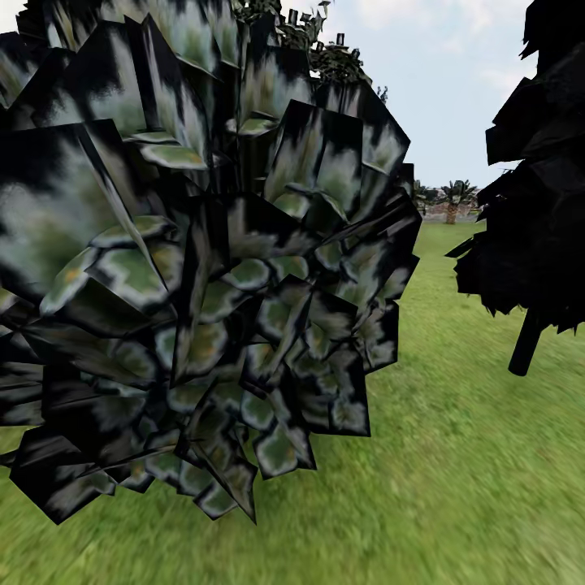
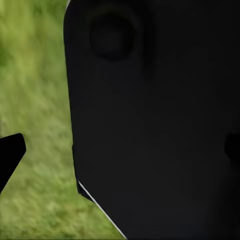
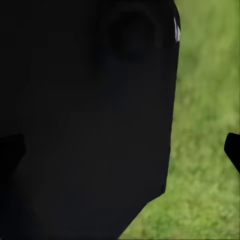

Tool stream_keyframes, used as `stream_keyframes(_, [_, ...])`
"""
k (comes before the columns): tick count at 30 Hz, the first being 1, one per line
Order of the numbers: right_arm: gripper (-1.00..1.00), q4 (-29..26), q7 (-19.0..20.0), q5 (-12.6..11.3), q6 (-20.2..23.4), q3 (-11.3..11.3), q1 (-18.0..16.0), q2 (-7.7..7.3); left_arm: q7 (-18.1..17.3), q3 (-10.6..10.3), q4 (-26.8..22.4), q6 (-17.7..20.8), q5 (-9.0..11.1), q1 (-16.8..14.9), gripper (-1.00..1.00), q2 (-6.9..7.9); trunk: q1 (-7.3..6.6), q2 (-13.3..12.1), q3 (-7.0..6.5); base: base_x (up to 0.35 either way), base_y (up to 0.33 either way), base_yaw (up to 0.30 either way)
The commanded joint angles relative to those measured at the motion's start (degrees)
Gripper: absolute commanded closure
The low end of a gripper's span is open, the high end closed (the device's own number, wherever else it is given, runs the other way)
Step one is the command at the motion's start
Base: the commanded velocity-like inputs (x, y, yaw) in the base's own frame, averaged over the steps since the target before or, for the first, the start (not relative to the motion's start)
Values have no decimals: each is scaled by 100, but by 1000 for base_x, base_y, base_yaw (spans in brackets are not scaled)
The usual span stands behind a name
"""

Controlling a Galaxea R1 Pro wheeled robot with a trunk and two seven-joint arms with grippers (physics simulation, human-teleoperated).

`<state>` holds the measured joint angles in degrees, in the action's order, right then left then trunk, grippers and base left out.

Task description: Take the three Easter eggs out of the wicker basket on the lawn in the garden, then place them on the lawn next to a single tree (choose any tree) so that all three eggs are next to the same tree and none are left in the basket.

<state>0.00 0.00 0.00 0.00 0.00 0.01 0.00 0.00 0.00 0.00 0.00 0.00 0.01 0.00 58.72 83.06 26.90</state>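
Observation:
The tree's (image 1: 203,284) dark blocky leaves, mottled green and white, crowd the left and middle of the head view, very close to the camera; its trunk is hidden behind them. The lawn (image 1: 455,455) stretches away below and to the right. The Easter eggs and the wicker basket are out of view. My left gripper (image 2: 120,150) is open, one black fingertip (image 2: 10,155) showing over grass beside a black part of my own body (image 2: 160,125). My right gripper (image 3: 120,150) is open too, its fingertip (image 3: 233,150) over grass.
A black-trunked dark tree (image 1: 536,203) stands at the right, its trunk (image 1: 526,345) leaning out of the grass. Between the two trees a strip of lawn runs back toward distant palms (image 1: 452,199) under a pale sky.

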Motion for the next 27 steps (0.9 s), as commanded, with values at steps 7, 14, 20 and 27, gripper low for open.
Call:
stream_keyframes(7, [-100, 14, -16, -11, 10, 16, -134, 226, -1, 8, -217, -120, 9, 35, -100, -183, 0, 2, 3, 0, 0, 0])
stream_keyframes(14, [-100, 26, -18, -9, 13, 5, -141, 451, 0, 6, -334, -345, 9, 36, -100, -193, 0, 2, 3, 0, 0, -82])
stream_keyframes(20, [-100, 26, -18, -9, 9, 0, -141, 603, 0, -8, -334, -369, 9, 35, -100, -193, 0, 2, 3, 0, 0, -218])
stream_keyframes(27, [-100, 26, -18, -9, -8, 0, -141, 598, 0, -18, -334, -377, 9, 35, -100, -193, 0, 2, 3, 0, 0, -244])
